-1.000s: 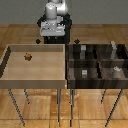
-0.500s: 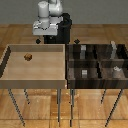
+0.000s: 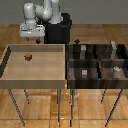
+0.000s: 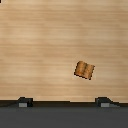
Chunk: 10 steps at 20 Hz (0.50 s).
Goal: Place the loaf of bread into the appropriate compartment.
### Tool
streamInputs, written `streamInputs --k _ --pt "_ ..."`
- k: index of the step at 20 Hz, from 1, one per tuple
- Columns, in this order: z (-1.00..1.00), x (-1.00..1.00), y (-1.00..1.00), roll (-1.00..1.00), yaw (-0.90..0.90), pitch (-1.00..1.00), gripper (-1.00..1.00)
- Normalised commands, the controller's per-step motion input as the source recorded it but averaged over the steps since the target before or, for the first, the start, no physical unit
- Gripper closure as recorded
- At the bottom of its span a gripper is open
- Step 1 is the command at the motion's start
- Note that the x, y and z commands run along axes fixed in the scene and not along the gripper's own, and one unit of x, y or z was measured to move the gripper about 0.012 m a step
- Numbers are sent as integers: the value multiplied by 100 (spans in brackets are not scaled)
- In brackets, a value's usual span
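Hovering above the far edge of the light tray (image 3: 10, 80), with the end effector (image 3: 31, 41) spread wide and gripping nothing. Lying loose on the tray floor just nearer than the end effector, the loaf of bread (image 3: 28, 57), turned askew in the wrist view. Waiting far off to the exterior view's right, the compartment (image 3: 85, 74) with its grey cube.

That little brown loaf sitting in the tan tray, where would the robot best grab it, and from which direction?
Probably from straight above. The loaf of bread lies alone on the floor of the light tan tray, well clear of its walls. In the wrist view it sits turned at a slant, so the jaws should likely rotate to match and close across its two opposite flat sides.
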Motion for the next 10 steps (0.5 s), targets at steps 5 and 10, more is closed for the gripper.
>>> streamInputs --k 5,10 --pt "0 80 0 0 0 0 -100" --pt "0 0 -80 0 0 0 -100"
